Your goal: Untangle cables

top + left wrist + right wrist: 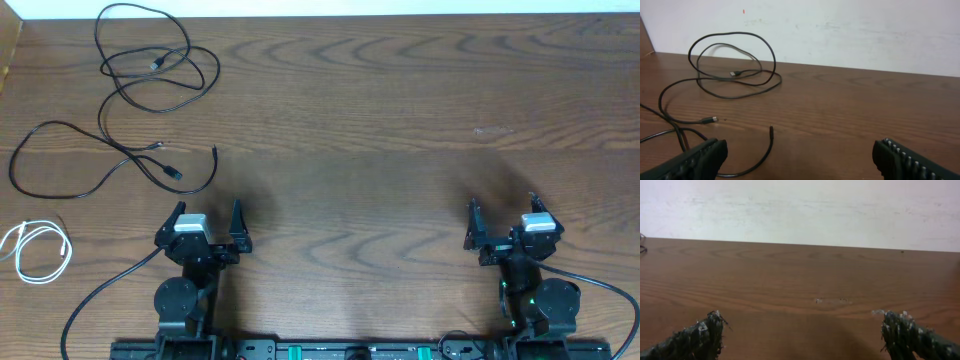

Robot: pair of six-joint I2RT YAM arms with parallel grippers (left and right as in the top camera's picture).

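Two long black cables lie tangled at the table's far left. One coils in loops around its plug (pixel 157 63); the other trails down to a plug (pixel 172 172) and a free end (pixel 215 152). A short white cable (pixel 20 235) lies coiled by the left edge. My left gripper (pixel 208 206) is open just near of that free end, touching nothing. The left wrist view shows the coil's plug (pixel 733 74), a second plug (pixel 710 120) and the free end (pixel 771 129) ahead of the open left gripper (pixel 800 155). My right gripper (pixel 502 202) (pixel 802 330) is open over bare wood, far from the cables.
Thick black cables run from both grippers' wrists, one at the left (pixel 100 295) and one at the right (pixel 600 285). A pale scuff (pixel 832 300) marks the wood ahead of the right gripper. A white wall closes the table's far edge (pixel 850 30).
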